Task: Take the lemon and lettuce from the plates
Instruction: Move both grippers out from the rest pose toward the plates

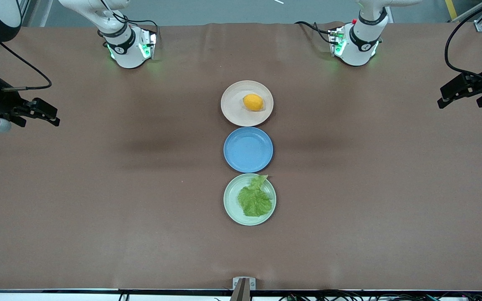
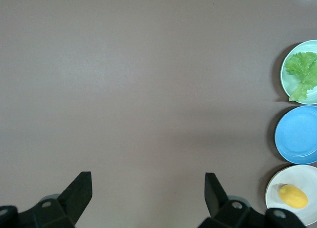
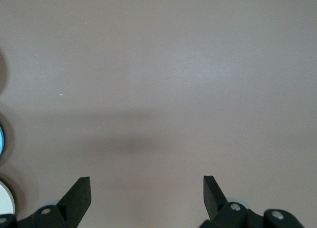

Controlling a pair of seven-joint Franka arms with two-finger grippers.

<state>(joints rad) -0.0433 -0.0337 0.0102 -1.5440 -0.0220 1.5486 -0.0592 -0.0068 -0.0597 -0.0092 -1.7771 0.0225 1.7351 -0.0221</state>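
Note:
The lemon (image 1: 253,102) lies on the beige-pink plate (image 1: 233,112), the plate farthest from the front camera. The lettuce (image 1: 255,200) lies on the mint green plate (image 1: 230,206), the nearest one. In the left wrist view the lemon (image 2: 292,197), its plate (image 2: 300,177), the lettuce (image 2: 303,72) and the green plate (image 2: 287,68) show at the edge. My left gripper (image 1: 458,95) (image 2: 147,188) is open and empty over bare table at the left arm's end. My right gripper (image 1: 44,113) (image 3: 146,191) is open and empty over bare table at the right arm's end.
An empty blue plate (image 1: 248,149) sits between the two task plates, in one row at the table's middle; it also shows in the left wrist view (image 2: 297,134). Brown table cover (image 1: 98,188) spreads wide on both sides. The arm bases (image 1: 129,50) (image 1: 356,46) stand farthest from the camera.

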